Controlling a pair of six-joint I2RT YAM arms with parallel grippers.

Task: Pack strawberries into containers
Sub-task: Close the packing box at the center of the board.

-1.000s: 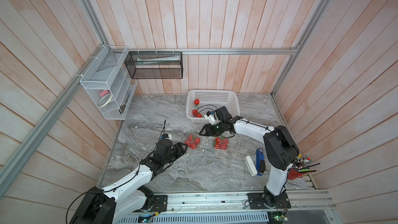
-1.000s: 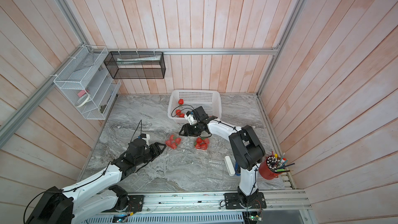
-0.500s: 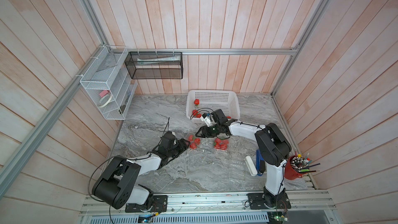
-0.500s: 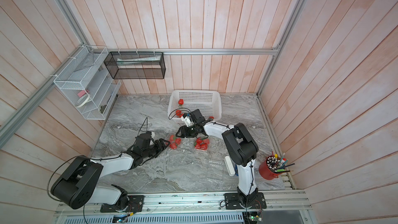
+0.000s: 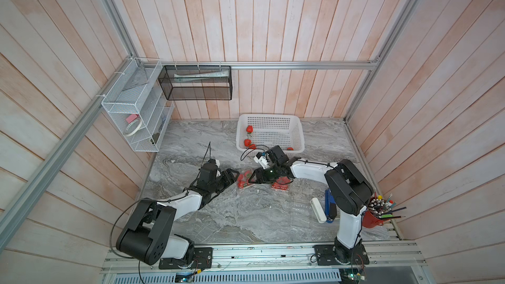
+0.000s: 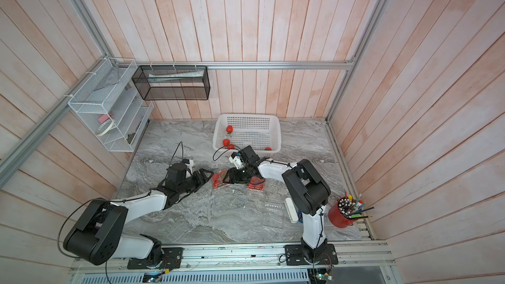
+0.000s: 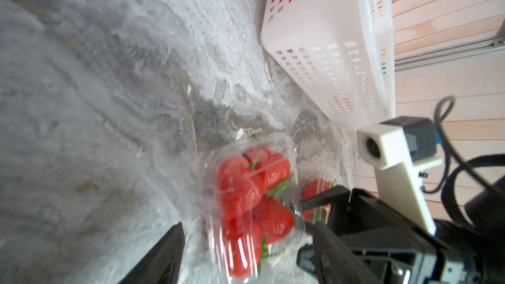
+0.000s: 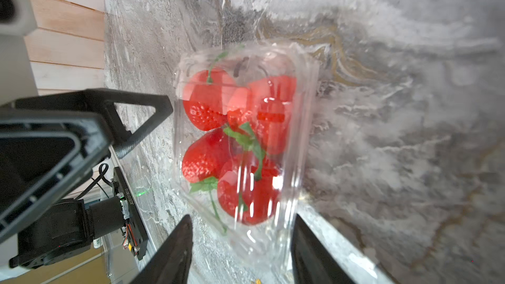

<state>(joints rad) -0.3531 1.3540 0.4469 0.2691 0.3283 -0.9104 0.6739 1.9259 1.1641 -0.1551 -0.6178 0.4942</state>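
Gray table (image 5: 246, 222), clear box (image 5: 242, 182) of strawberries (image 8: 205, 157). My left gripper (image 7: 246, 225) at its 9 o'clock gapes wide; my right gripper (image 8: 242, 215) at 3 o'clock straddles it, grip I cannot tell.

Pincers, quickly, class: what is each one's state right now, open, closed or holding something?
Left pincer: open, fingers either side of the strawberry container.
Right pincer: fingers flank the same container's end; whether it grips cannot be told.
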